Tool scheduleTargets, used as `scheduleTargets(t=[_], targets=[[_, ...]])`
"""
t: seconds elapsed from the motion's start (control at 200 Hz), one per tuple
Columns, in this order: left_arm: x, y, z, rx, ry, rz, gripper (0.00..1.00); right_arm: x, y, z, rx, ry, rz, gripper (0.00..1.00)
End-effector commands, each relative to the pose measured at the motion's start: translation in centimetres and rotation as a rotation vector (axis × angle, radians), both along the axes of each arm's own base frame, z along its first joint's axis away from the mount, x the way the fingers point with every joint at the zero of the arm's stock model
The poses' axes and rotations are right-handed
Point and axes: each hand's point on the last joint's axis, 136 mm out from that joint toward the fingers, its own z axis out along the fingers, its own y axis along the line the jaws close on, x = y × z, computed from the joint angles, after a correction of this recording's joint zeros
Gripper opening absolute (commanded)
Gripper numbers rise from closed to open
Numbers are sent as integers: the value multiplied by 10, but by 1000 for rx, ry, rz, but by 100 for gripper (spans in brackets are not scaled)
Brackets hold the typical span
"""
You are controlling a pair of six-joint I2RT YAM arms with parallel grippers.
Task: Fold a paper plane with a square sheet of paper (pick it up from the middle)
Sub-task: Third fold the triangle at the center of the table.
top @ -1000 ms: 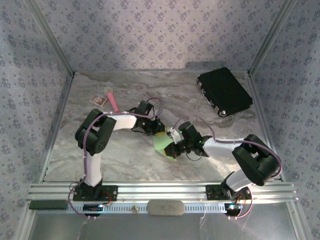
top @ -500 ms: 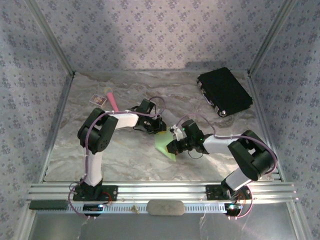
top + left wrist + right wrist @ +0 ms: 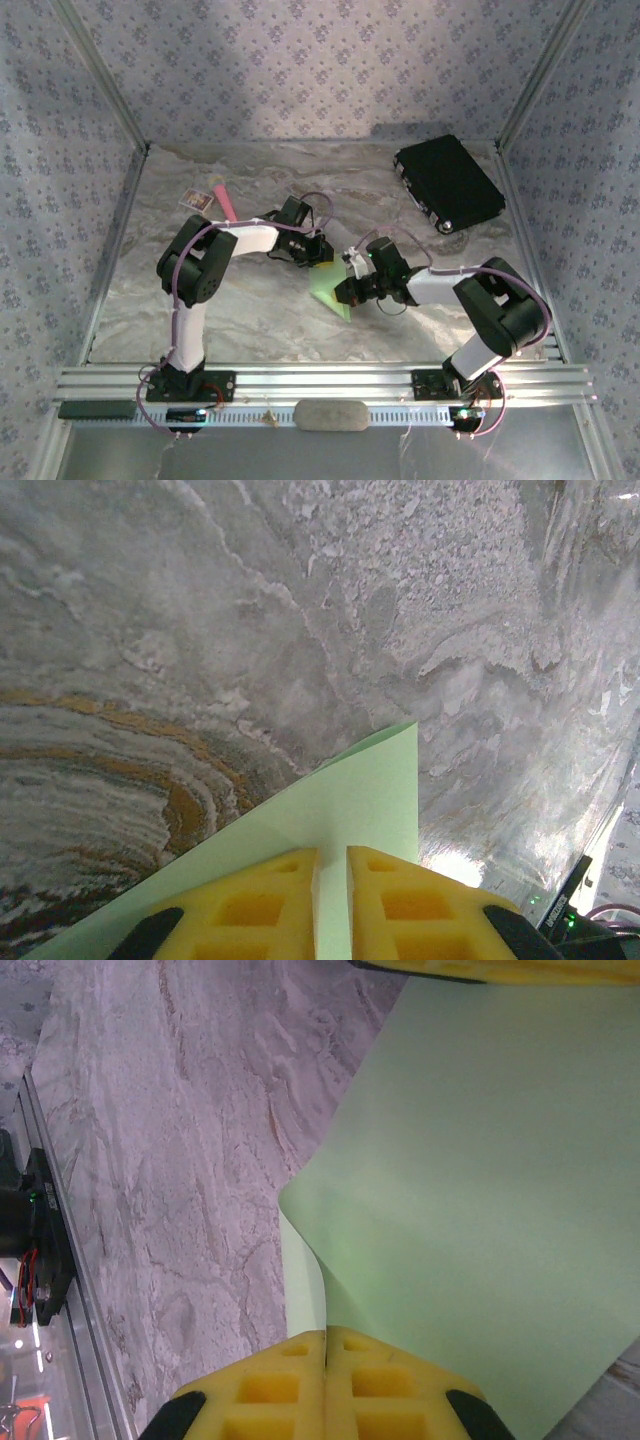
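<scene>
Lime-green square sheet [image 3: 325,292]; left gripper [image 3: 332,880] clamps its 12 o'clock corner; right gripper [image 3: 326,1355], pinching the 3 o'clock edge, has swung inward; crease likely forming.

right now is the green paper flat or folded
Partly folded: the right wrist view shows a second layer of green paper under a curled edge.

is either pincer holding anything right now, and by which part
Both hold the square sheet of paper: the left pincer pinches it near a corner, the right pincer is shut on the edge across from it, where the paper curls.
</scene>
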Motion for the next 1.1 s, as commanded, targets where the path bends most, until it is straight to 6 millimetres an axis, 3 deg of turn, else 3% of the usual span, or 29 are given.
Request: scheduleTargets(t=[0.0,1.099], targets=[[-7,7,-22,67,28,-11,15,2,1,3,20,11,-3,1],[-10,12,-25,86,25,-13,14,7,-1,2,21,18,-16,1]])
